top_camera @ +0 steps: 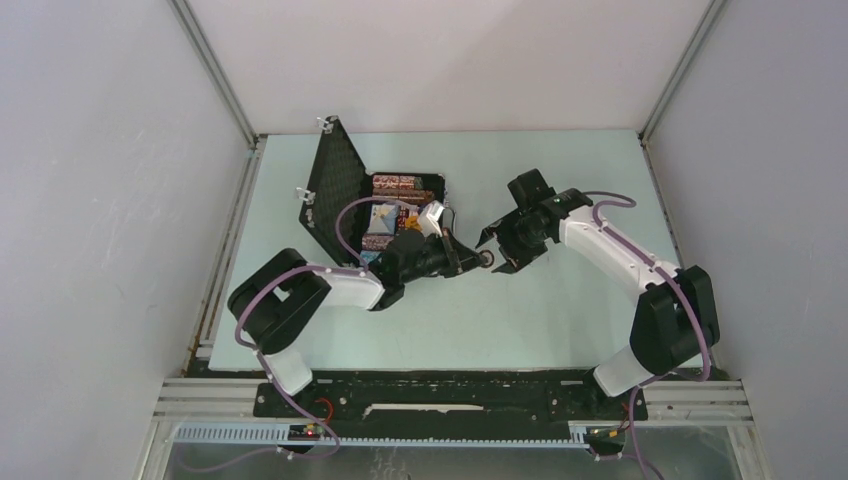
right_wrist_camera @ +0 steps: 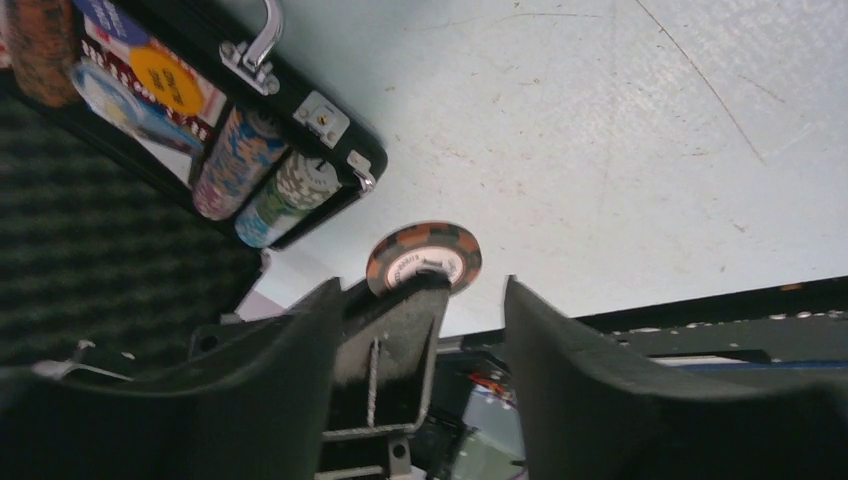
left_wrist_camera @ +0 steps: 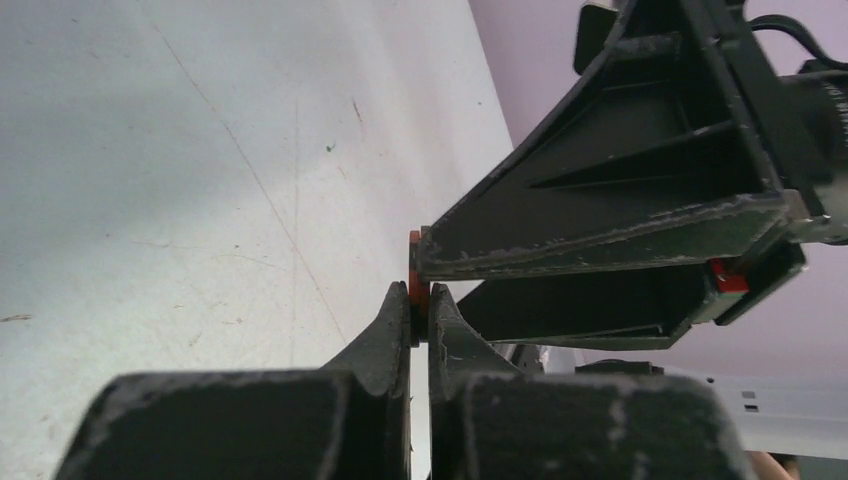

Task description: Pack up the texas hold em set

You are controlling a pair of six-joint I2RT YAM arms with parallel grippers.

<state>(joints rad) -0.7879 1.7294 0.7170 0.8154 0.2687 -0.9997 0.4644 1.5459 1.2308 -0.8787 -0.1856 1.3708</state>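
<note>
Chip (right_wrist_camera: 424,257) pinched in mid-air beside the open case (top_camera: 335,190).
The left gripper (left_wrist_camera: 420,310) squeezes the orange-and-dark chip by its edge, just right of the case. The right gripper (top_camera: 497,250) has its fingers spread wide around that chip. The case holds rows of chips (right_wrist_camera: 262,165), an orange button (right_wrist_camera: 168,78) and a blue button (right_wrist_camera: 105,95).

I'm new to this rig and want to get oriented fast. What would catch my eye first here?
Mid-table, the two arms meet tip to tip: the left end effector is shut on an orange-edged chip, with the right end effector open close by. Left of centre stands the black case, lid upright, with rows of chips inside.
</note>
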